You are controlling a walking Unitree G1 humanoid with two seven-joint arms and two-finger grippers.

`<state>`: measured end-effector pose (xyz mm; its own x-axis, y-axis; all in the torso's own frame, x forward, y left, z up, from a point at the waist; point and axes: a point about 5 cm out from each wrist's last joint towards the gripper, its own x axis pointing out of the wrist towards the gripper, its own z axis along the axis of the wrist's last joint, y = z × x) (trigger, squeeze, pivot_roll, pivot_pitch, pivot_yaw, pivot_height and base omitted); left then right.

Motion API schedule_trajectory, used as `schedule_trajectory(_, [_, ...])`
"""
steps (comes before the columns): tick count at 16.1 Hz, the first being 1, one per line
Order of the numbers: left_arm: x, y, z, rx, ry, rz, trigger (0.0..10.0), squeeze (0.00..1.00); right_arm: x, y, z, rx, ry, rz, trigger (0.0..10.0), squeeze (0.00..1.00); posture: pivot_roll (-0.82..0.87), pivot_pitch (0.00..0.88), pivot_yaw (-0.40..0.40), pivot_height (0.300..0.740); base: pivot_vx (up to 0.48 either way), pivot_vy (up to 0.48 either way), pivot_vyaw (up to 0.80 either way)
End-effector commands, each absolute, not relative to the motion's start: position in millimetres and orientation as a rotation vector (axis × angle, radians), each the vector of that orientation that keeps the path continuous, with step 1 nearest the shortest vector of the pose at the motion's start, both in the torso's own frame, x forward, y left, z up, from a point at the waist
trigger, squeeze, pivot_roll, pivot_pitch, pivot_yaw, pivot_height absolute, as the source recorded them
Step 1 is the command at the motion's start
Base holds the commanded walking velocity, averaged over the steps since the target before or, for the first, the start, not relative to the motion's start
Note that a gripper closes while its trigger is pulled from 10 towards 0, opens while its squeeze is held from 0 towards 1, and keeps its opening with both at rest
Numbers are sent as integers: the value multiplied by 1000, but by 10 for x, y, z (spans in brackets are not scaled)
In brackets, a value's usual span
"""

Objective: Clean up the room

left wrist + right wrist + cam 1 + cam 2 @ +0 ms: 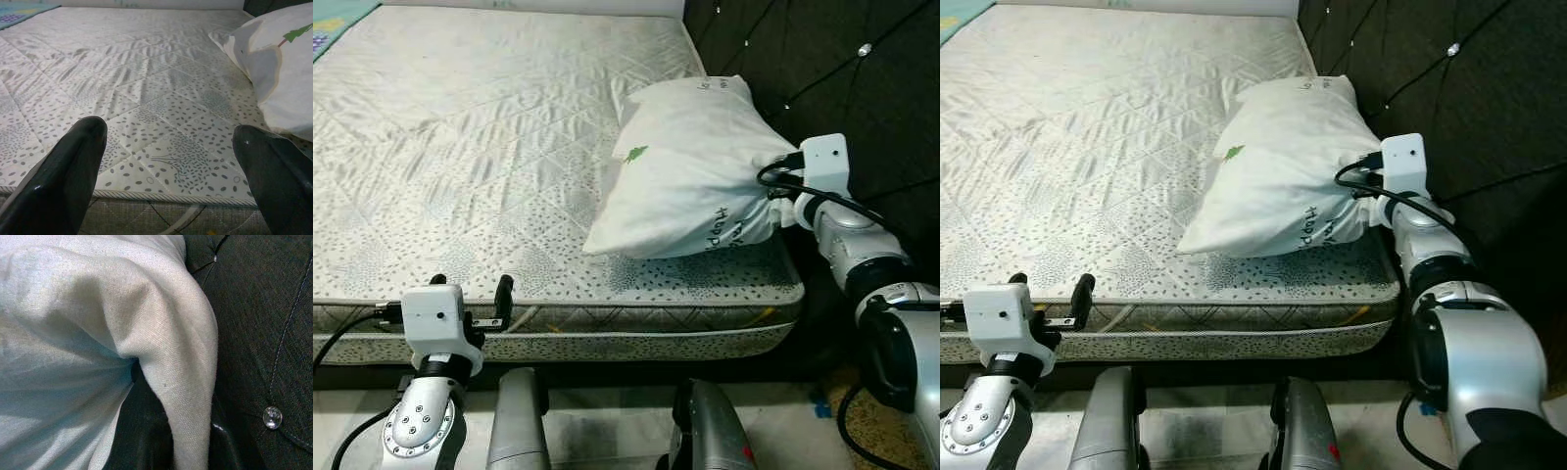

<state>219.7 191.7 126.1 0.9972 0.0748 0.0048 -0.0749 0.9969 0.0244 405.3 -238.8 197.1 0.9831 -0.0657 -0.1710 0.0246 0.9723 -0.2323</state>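
Note:
A white pillow (690,166) with a small green tree print and dark lettering lies on the right side of the bare mattress (460,147), against the dark headboard. My right gripper (773,201) is shut on the pillow's near right corner, and the fabric (161,347) bunches between its fingers. My left gripper (470,289) hovers open at the mattress's front edge, left of the pillow, with nothing between its fingers (73,161).
The dark tufted headboard (822,69) with shiny buttons runs along the right of the bed. A teal cloth (337,15) lies at the mattress's far left corner. My legs (519,411) stand close to the bed's front side.

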Motion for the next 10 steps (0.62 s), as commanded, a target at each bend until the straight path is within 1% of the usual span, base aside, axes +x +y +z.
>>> schedule_trajectory(1, [2192, 1917, 1224, 33, 8, 80, 10000, 0, 4094, -2494, 2349, -241, 40, -85, 0, 0, 117, 26, -62, 561, 0, 0, 0])
schedule_trajectory(3, [2193, 1916, 1221, 31, 6, 81, 10000, 0, 4077, -2494, 2275, -218, 44, -64, 0, 0, 117, 25, -62, 561, 0, 0, 0])
schedule_trajectory(5, [2182, 1920, 1220, 31, 6, 86, 10000, 0, 4051, -2485, 2184, -143, 26, -42, 0, 0, 115, 26, -60, 561, 0, 0, 0])
schedule_trajectory(10, [2199, 1915, 1209, 32, 10, 68, 10000, 0, 3910, -2615, 1903, 4, -16, -70, 0, 0, 91, 28, -36, 561, 0, 0, 0])
